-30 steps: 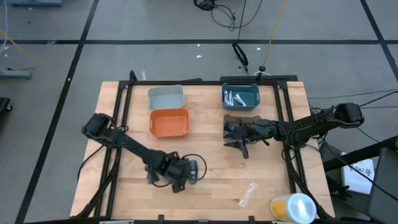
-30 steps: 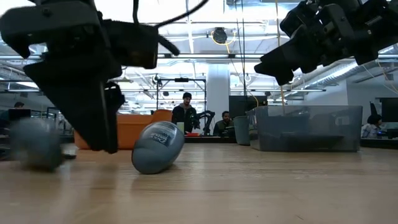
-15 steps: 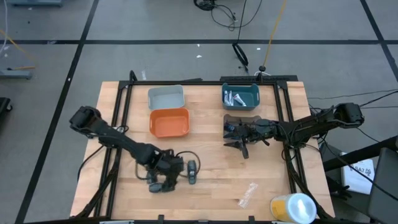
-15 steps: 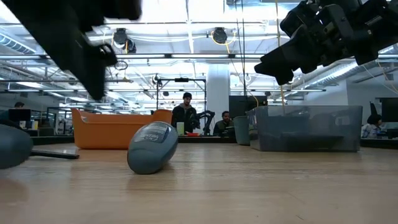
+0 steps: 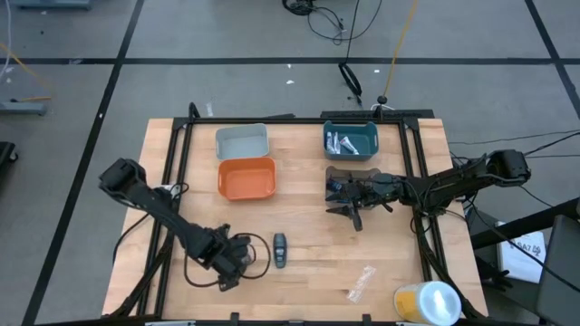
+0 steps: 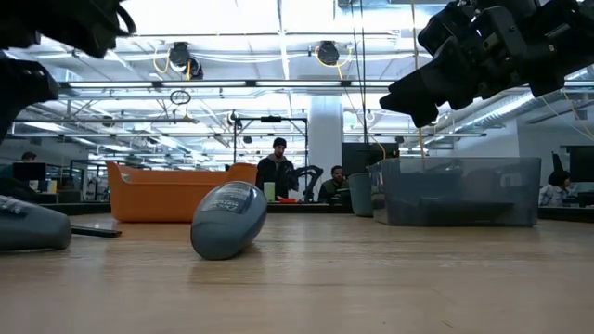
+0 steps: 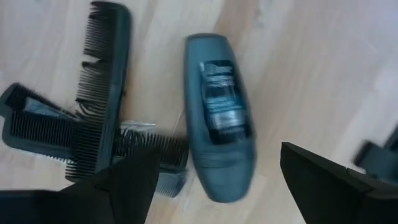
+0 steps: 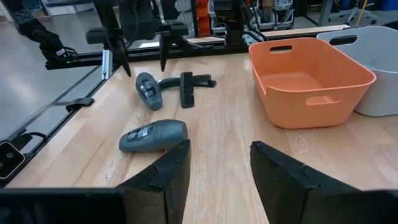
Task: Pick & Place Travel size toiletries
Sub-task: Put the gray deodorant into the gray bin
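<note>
Hovering at the lower left of the high view, the left gripper (image 5: 237, 260) has its jaws spread wide and holds nothing. Its wrist view looks straight onto a dark grey oval bottle (image 7: 217, 115) lying flat on the wooden table (image 5: 308, 226), with two black combs (image 7: 93, 124) crossed just beside it. Another grey oval bottle (image 5: 280, 251) lies just right of the gripper in the high view, near the lower centre. The step in hand appears to be the approach for a pick; which piece the arm means to take is hard to judge, since the wrist view is blurred.

Further up the table, the orange bin (image 5: 246, 178) and the grey bin (image 5: 242, 140) sit left of centre, both apparently bare. The teal bin (image 5: 351, 139) at the upper right already holds some silvery-white tubes (image 5: 343, 142).

Right of centre, the right gripper (image 5: 349, 195) waits just below the teal bin, jaws partly apart with nothing between them.

Next, the left gripper needs to descend, centre its jaws across a bottle's narrow width, and close.
</note>
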{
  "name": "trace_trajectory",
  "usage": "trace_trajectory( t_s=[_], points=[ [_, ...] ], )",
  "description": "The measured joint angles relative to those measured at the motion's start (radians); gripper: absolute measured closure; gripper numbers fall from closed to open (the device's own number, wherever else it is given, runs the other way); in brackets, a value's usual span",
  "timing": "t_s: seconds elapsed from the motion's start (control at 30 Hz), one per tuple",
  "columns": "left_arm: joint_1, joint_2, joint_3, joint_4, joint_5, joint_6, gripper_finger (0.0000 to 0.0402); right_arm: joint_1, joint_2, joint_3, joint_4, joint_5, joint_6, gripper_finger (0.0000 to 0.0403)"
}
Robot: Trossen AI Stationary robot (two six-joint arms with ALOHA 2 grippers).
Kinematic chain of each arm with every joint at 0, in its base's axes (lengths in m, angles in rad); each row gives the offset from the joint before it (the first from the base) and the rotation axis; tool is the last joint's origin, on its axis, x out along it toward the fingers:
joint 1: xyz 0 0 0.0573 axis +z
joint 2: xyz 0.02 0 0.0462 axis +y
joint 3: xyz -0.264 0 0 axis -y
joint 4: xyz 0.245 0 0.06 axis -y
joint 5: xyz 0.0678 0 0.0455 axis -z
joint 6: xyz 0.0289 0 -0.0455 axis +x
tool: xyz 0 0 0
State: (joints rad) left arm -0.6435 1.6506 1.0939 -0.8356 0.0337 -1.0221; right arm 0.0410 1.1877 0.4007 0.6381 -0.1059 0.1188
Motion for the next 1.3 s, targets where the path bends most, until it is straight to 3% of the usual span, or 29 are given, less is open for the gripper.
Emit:
trace_trajectory(
  t_s=[0.13, 0.3, 0.87, 1.0, 1.23, 1.3],
  points=[
    [0.011, 0.038, 0.0, 0.016, 0.01, -0.032, 0.0073, 0.0, 0.0, 0.0, 0.0, 0.0, 0.0, 0.0248],
    [0.03, 0.077, 0.0, 0.052, 0.097, -0.046, 0.0073, 0.0, 0.0, 0.0, 0.001, 0.002, -0.004, 0.0248],
    [0.062, 0.238, 0.005, 0.074, 0.104, 0.01, 0.0076, 0.0, 0.0, 0.0, 0.0, 0.004, -0.003, 0.0248],
    [0.062, 0.223, 0.0, 0.078, 0.098, 0.045, 0.0105, 0.0, 0.0, 0.0, 0.0, 0.004, -0.003, 0.0248],
    [0.064, 0.212, 0.0, 0.091, 0.039, 0.067, 0.02, 0.0, 0.0, 0.0, 0.0, 0.004, -0.003, 0.0248],
    [0.076, 0.212, 0.0, 0.092, 0.064, 0.084, 0.0204, 0.0, 0.0, 0.0, 0.0, 0.004, -0.003, 0.0248]
  ],
)
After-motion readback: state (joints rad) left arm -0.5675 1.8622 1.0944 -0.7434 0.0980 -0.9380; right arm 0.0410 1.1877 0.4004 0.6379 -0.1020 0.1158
